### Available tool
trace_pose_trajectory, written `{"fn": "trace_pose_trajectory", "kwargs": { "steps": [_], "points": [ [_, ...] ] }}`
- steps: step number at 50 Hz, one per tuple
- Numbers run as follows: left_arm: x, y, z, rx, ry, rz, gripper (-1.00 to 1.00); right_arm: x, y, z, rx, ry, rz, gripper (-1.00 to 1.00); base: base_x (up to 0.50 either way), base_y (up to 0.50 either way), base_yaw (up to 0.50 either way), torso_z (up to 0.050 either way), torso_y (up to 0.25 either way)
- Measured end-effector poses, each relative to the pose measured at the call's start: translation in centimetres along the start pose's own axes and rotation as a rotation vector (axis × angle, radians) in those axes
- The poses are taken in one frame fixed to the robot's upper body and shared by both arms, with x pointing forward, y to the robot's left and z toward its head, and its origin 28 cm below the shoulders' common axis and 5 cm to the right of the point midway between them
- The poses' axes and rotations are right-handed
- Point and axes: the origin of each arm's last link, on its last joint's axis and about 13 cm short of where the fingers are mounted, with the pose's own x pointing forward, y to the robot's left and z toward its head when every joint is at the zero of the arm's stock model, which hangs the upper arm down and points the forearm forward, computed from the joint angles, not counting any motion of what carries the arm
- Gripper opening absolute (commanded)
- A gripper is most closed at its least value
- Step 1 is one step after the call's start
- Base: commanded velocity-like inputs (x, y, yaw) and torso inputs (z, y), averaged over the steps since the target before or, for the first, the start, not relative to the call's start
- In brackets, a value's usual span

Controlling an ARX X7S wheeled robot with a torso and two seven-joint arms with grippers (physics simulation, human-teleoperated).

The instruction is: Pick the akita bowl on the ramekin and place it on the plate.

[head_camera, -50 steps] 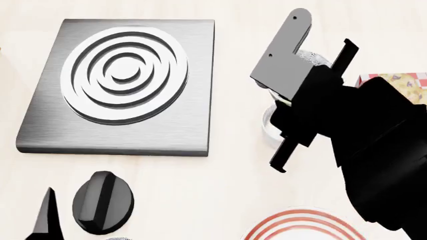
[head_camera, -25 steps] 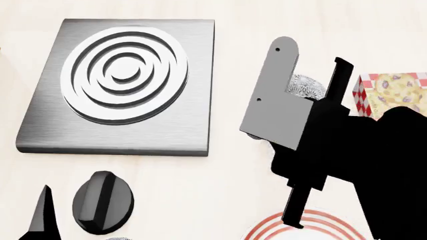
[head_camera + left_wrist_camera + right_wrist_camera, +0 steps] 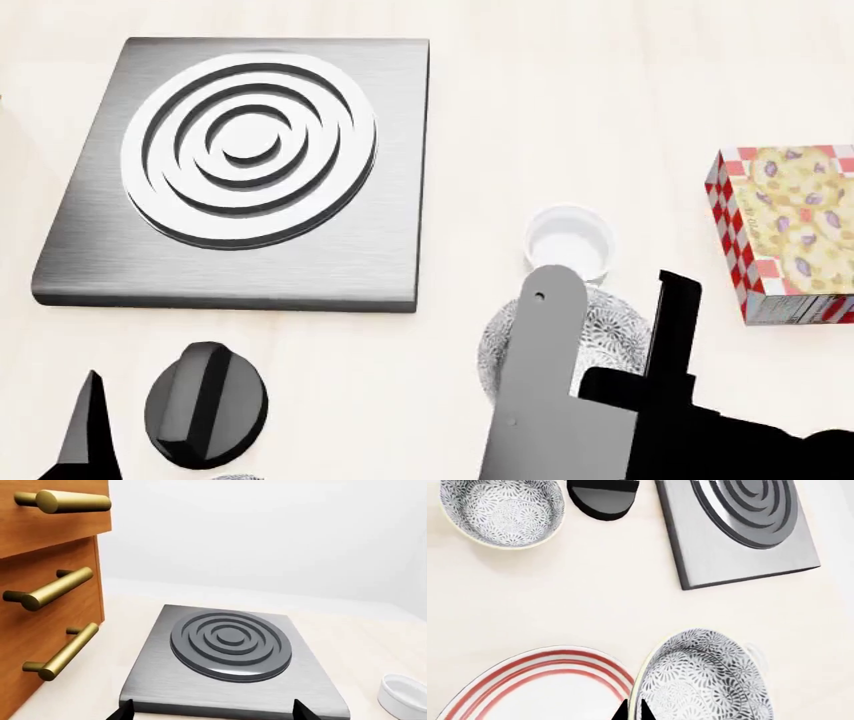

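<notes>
The akita bowl [image 3: 707, 680], speckled black and white, hangs from my right gripper [image 3: 632, 712], which is shut on its rim, one fingertip inside and one outside. In the head view the bowl [image 3: 607, 325] shows between the gripper's grey and black fingers, just nearer than the empty white ramekin [image 3: 571, 240] and apart from it. The red-ringed plate [image 3: 540, 690] lies right beside the held bowl; the arm hides it in the head view. My left gripper [image 3: 212, 715] is open and empty in front of the burner plate.
A grey burner plate [image 3: 240, 170] sits at the far left with a black knob [image 3: 203, 405] nearer. A second speckled bowl [image 3: 504, 512] stands by the knob. A checkered box [image 3: 787, 235] lies at the right. Wooden drawers [image 3: 47, 605] stand to one side.
My right gripper has carried the bowl off the ramekin and toward the near edge, over by the plate. The ramekin now stands uncovered. The left arm has barely moved.
</notes>
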Motion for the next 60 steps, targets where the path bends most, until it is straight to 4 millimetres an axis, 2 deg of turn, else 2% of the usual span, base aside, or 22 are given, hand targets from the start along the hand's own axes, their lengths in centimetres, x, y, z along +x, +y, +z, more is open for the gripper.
{"fn": "trace_pose_trajectory", "kwargs": {
  "steps": [27,44,60],
  "points": [
    [0.0,0.0,0.0,0.000,-0.001,0.003,1.00,-0.8,4.2,-2.1,0.063,0.005,0.081,-1.00,0.00,0.00,0.00,0.000,0.001],
    [0.0,0.1,0.0,0.000,-0.001,0.006,1.00,-1.4,5.4,-3.3,0.126,0.010,0.060,-1.00,0.00,0.00,0.00,0.000,0.000],
    [0.0,0.1,0.0,0.001,0.000,0.006,1.00,-0.8,6.3,-4.3,0.168,0.006,0.046,-1.00,0.00,0.00,0.00,0.000,0.001]
  ]
}}
